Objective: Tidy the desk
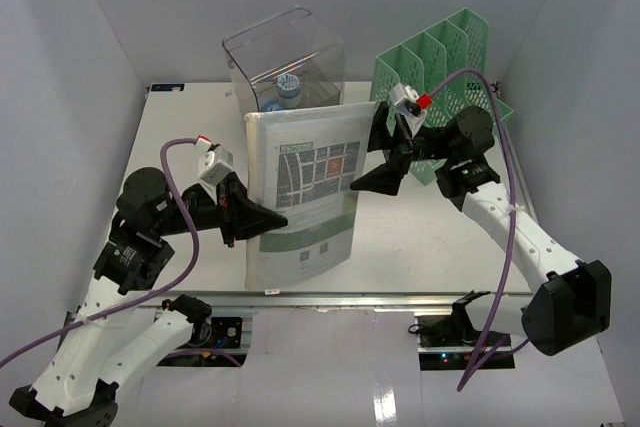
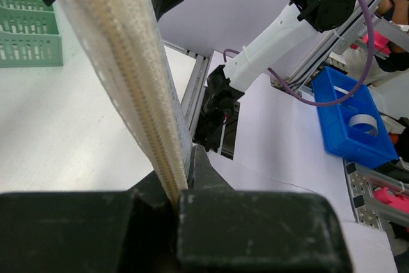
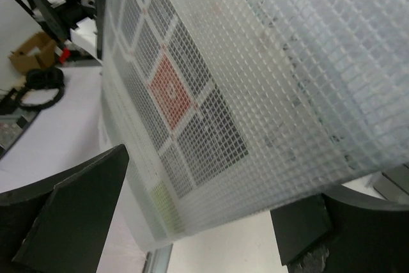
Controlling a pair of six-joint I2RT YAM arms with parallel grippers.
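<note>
A translucent mesh document pouch (image 1: 305, 187) with printed sheets inside stands upright over the middle of the white desk (image 1: 440, 237). My left gripper (image 1: 262, 222) is shut on the pouch's lower left edge; the left wrist view shows the jaws (image 2: 179, 190) pinching the pouch's edge (image 2: 128, 62). My right gripper (image 1: 368, 183) is open at the pouch's right edge. In the right wrist view the pouch (image 3: 243, 94) lies between the spread fingers (image 3: 70, 222), touching neither as far as I can see.
A green mesh file rack (image 1: 440, 57) stands at the back right, just behind the right arm. A clear smoky drawer box (image 1: 285, 57) with a blue-capped item inside stands at the back centre. A blue bin (image 2: 351, 119) sits off the table.
</note>
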